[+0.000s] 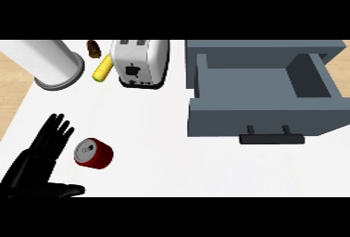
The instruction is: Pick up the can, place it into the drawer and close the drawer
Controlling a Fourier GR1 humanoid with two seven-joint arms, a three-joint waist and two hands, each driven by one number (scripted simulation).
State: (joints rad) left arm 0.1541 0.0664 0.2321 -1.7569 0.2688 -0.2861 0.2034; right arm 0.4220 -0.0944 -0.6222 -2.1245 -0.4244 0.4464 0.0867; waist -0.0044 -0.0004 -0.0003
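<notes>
Resting at the lower left of the head view, my left hand [37, 159] lies on the white bench [171, 157] with its fingers straight and spread, thumb stuck out to the side, holding nothing. Just beside those fingers, on their right, the red can [94, 153] stands on the bench with its silver top showing, close to my fingers though I cannot tell whether they touch. Farther back on the left stands a large white cylinder [51, 62]. Next to it lies a yellow corn cob [103, 69], with a small brown thing [94, 48] behind it that I cannot make out. Right of these sits a white toaster [141, 62]. Over on the right, well apart from the can, the grey drawer [263, 113] is pulled open, its dark handle [271, 137] facing me, and nothing shows inside it.
</notes>
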